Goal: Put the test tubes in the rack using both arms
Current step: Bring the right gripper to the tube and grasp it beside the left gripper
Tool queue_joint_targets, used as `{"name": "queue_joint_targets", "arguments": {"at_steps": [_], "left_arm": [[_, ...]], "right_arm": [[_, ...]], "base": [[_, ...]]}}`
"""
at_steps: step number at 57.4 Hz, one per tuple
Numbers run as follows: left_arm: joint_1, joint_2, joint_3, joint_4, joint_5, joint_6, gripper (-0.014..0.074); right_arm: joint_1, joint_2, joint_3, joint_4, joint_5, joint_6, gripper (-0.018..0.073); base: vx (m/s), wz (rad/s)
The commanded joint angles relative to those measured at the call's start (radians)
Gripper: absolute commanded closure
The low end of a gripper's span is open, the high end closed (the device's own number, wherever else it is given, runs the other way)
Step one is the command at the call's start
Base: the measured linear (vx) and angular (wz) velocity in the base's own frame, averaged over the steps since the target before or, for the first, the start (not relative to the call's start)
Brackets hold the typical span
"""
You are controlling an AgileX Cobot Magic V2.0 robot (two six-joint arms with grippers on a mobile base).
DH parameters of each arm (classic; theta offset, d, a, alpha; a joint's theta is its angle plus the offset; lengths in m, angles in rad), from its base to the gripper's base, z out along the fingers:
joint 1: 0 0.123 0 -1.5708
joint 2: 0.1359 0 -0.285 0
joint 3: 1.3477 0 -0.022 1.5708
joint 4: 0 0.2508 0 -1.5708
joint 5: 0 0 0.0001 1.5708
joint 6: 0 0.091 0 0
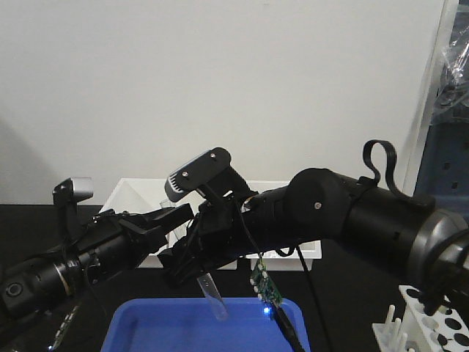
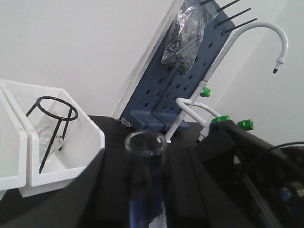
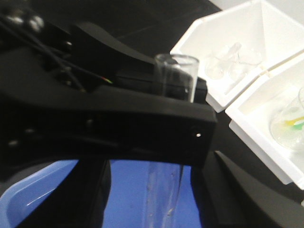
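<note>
1 test tube (image 1: 214, 295) | left pincer (image 1: 179, 216) gripping | right pincer (image 1: 183, 264) | 1 rack (image 1: 432, 323)

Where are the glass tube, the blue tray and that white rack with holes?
test tube (image 1: 212, 293): front view, on its clear lower part, above the tray.
blue tray (image 1: 161, 330): front view, on its bare blue floor.
rack (image 1: 434, 317): front view, bottom right corner, on its holed top plate.

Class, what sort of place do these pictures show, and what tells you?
Most likely a laboratory bench: a glass test tube over a blue tray, a white test-tube rack, and a blue pegboard drying rack beside a gooseneck tap.
</note>
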Motion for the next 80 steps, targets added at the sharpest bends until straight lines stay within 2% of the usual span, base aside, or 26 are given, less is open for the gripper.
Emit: {"name": "queue_joint_targets", "arguments": {"at_steps": [1, 16, 27, 35, 52, 61, 70, 77, 80], "left_arm": [[-0.005, -0.042, -0.034, -0.036, -0.069, -0.014, 0.0601], [-0.005, -0.042, -0.034, -0.031, -0.069, -0.014, 0.0601], [-0.005, -0.042, -0.034, 0.032, -0.069, -0.014, 0.0601], [-0.005, -0.042, -0.034, 0.035, -0.069, -0.014, 0.0601], [-0.004, -0.042, -0.034, 0.034, -0.075, -0.014, 0.0601], [-0.004, -0.042, -0.034, 0.034, -0.084, -0.014, 0.0589], [-0.004, -0.042, -0.034, 0.034, -0.084, -0.013, 0.0517], [-0.004, -0.042, -0.034, 0.033, -0.084, -0.013, 0.0396], [-0.004, -0.042, -0.034, 0.030, -0.084, -0.013, 0.0318]], "right_arm": [[0.002, -0.035, -0.050, -0.006, -0.052, 0.013, 0.0117], [0.011, -0.026, -0.051, -0.011, -0.069, 0.017, 0.0151], [0.011, -0.027, -0.051, -0.011, -0.058, 0.018, 0.0214], [0.011, -0.027, -0.051, -0.011, -0.054, 0.018, 0.0300], [0.010, -0.027, -0.051, 0.006, -0.053, 0.021, 0.0566], [0.010, -0.027, -0.051, 0.028, -0.055, 0.021, 0.0571], [0.010, -0.027, -0.051, 0.029, -0.056, 0.021, 0.0569], [0.010, -0.027, -0.051, 0.029, -0.064, 0.021, 0.0569], [0.010, -0.027, -0.051, 0.029, -0.072, 0.021, 0.0569]], "base": [[0.00, 0.00], [0.00, 0.00], [0.00, 0.00], [0.00, 0.00], [0.00, 0.00], [0.00, 0.00], [0.00, 0.00], [0.00, 0.00], [0.00, 0.00]]}}
